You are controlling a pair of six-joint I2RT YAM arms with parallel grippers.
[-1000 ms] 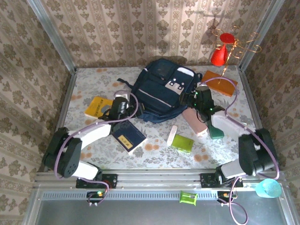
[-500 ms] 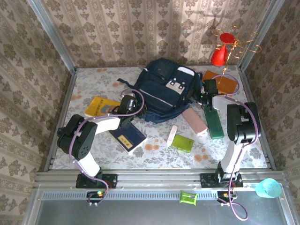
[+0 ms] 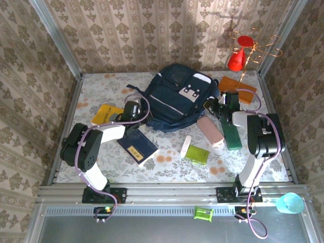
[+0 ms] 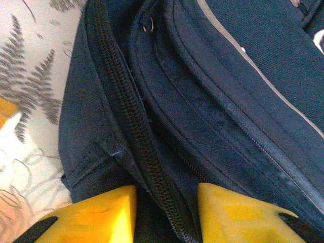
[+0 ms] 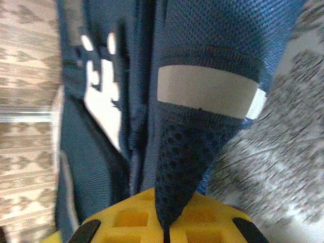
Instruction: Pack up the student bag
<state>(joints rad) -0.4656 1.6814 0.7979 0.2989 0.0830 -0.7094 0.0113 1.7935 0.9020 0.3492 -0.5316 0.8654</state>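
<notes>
The student bag (image 3: 172, 101) is a dark navy backpack lying flat at the back middle of the table, with a white buckle patch and a thin light stripe. My left gripper (image 3: 135, 109) is at its left edge. In the left wrist view its yellow fingers (image 4: 101, 212) stand open on both sides of the raised zipper fold (image 4: 136, 136) of the bag. My right gripper (image 3: 215, 104) is at the bag's right side. In the right wrist view this gripper (image 5: 164, 223) is shut on a pinch of the dark mesh side pocket (image 5: 197, 142).
A yellow notebook (image 3: 104, 114) and a navy notebook with a yellow label (image 3: 137, 147) lie at the left. A pink case (image 3: 210, 129), a dark green case (image 3: 233, 132), a white tube (image 3: 186, 146) and a green pouch (image 3: 195, 154) lie right of centre. An orange book (image 3: 239, 88) sits at the back right.
The right gripper has closed onto the mesh pocket. The left gripper has shifted slightly back toward the bag's left edge.
</notes>
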